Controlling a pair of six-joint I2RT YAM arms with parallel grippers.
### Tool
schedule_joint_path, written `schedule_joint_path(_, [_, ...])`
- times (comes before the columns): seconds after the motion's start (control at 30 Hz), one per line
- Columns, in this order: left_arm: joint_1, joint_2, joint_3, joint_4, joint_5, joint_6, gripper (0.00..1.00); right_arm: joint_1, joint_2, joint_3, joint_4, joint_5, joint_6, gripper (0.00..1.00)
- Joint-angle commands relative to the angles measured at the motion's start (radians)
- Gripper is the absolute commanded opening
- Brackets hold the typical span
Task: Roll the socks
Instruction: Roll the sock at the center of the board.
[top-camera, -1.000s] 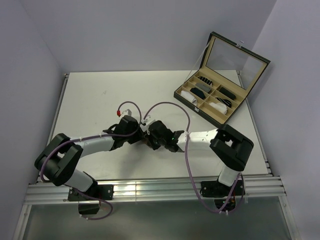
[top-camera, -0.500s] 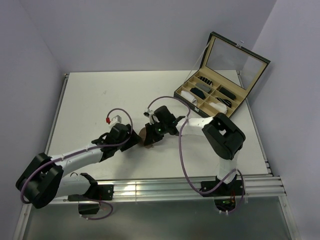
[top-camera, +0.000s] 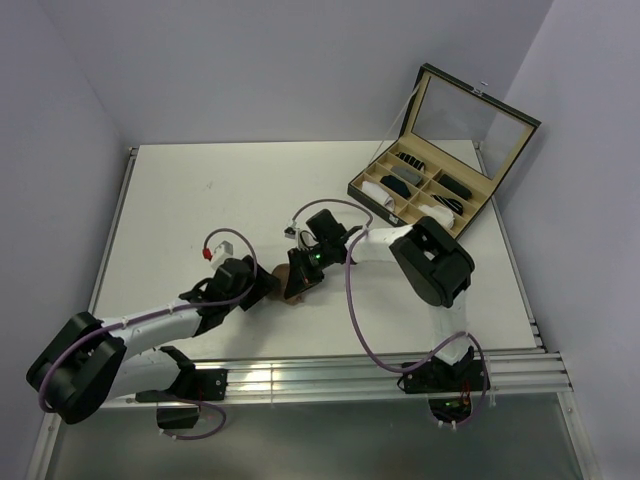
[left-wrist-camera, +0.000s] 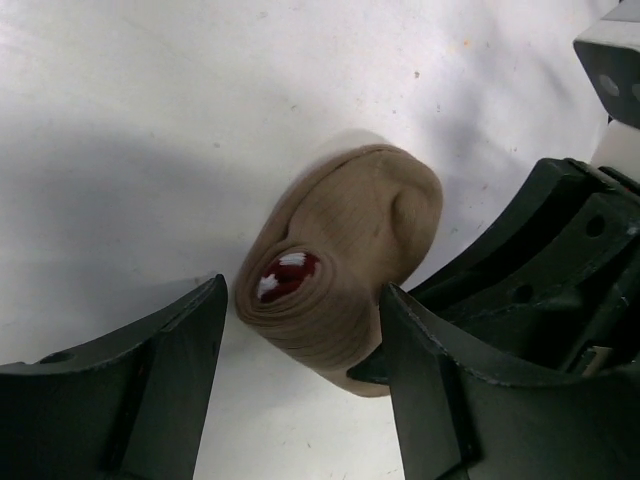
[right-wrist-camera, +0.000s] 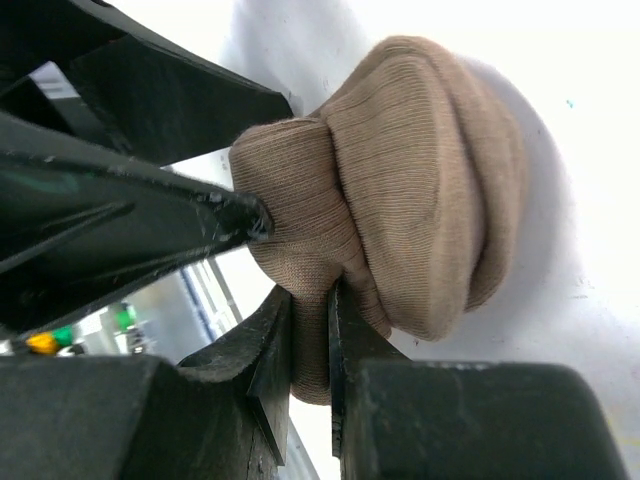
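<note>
Nearly done | tan ribbed fabric sock roll (left-wrist-camera: 340, 270) bundled (red-white cuff inside) | left gripper (left-wrist-camera: 300, 335) released | right gripper (right-wrist-camera: 308, 325) pinching its fold, regrasping remains

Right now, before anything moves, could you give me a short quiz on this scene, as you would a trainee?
1. True or false: the tan sock lies flat and unrolled.
2. Which gripper pinches a fold of the sock? A) left gripper B) right gripper
3. Fill in: the box lid stands ____.
Key: 1 false, it is rolled up. 2 B; the left gripper stands open around it. 3 open.
</note>
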Motion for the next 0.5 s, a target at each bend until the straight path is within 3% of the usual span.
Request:
schedule_joint_path(0.0, [-0.006, 0.002, -0.037, 0.076, -0.040, -0.070, 0.66, -0.004, 0.057, -0.036, -0.104, 0.032, 0.026, 0.00])
schedule_joint_path(0.27, [-0.006, 0.059, -0.024, 0.045, -0.025, -0.092, 0.60, -0.008, 0.066, -0.055, -0.043, 0.017, 0.098, 0.00])
schedule_joint_path(0.47, [-0.007, 0.113, -0.010, 0.039, -0.008, -0.080, 0.42, -0.011, 0.065, -0.079, 0.006, 0.026, 0.141, 0.00])
